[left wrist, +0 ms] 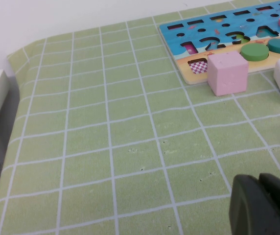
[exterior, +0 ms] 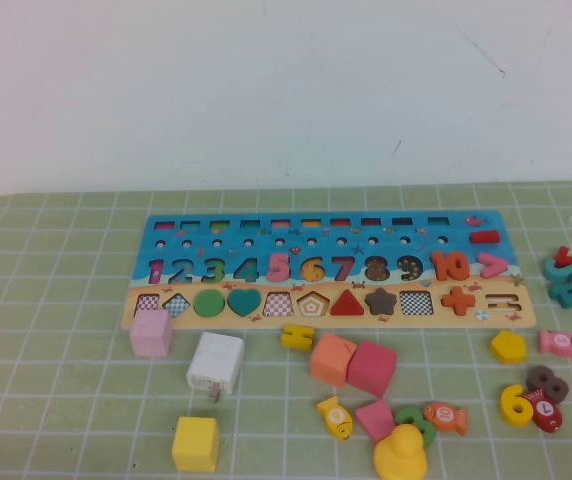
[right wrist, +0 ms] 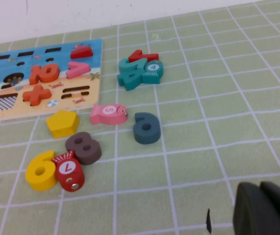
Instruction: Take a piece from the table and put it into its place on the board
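The piece, a flat yellow "6" (exterior: 515, 404), lies on the mat at the front right, touching a red fish marked 7 (right wrist: 69, 171); the right wrist view shows the same yellow "6" (right wrist: 41, 170). The board (exterior: 156, 228) lies across the middle of the table, and its "6" spot (exterior: 312, 269) sits between the pink 5 and the red 7. My right gripper (right wrist: 260, 186) hovers low over bare mat to the right of the piece, shut and holding nothing. My left gripper (left wrist: 258, 178) is shut and holding nothing over bare mat at the left, short of a pink cube (left wrist: 227, 72). Neither gripper shows in the high view.
Around the piece lie a brown 8 (exterior: 547, 381), a yellow pentagon (exterior: 508, 346), a pink fish (exterior: 559, 344), a dark blue numeral (right wrist: 146, 128) and teal pieces (exterior: 571, 278). In front of the board stand a white cube (exterior: 215, 363), a yellow cube (exterior: 195, 443), further cubes and a yellow duck (exterior: 400, 455).
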You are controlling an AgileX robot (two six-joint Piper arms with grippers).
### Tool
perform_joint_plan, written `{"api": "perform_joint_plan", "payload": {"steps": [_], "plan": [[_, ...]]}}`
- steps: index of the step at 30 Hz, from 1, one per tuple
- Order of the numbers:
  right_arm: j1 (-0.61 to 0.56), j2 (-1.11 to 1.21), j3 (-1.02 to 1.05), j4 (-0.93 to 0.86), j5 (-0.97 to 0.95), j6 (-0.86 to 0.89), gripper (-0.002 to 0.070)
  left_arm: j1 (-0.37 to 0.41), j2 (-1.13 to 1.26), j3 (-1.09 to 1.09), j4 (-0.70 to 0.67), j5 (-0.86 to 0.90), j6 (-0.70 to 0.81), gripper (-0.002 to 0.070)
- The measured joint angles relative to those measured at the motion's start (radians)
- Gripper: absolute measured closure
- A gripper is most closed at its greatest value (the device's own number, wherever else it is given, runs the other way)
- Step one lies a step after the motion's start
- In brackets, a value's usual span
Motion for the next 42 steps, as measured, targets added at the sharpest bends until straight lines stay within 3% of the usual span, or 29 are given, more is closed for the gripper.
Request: {"api": "perform_joint_plan", "payload": {"steps": [12,15,19,21,28,35,42], "plan": [[0.000,0.000,0.000,0.088,0.002,0.000,0.0678,0.000,0.000,0.000,0.000,0.000,0.000,0.0677],[0.000,0.000,0.000,0.310,0.009,0.061,0.0678,0.000,0.000,0.000,0.000,0.000,0.002,0.0677],[0.000,0.000,0.008,0.833,0.027,0.187,0.0678,0.000,0.000,0.000,0.000,0.000,0.004,0.0677],[0.000,0.000,0.008,0.921,0.019,0.196,0.0679,0.000,0.000,0.000,0.000,0.000,0.004,0.0677],[0.000,0.000,0.008,0.941,0.020,0.071,0.0679,0.000,0.000,0.000,0.000,0.000,0.004,0.0677],[0.000,0.000,0.001,0.941,0.063,-0.188,0.0679,0.000,0.000,0.000,0.000,0.000,0.004,0.0677],[0.000,0.113,-0.199,0.808,0.153,-0.300,0.0678,0.000,0.000,0.000,0.000,0.000,0.005,0.0677]]}}
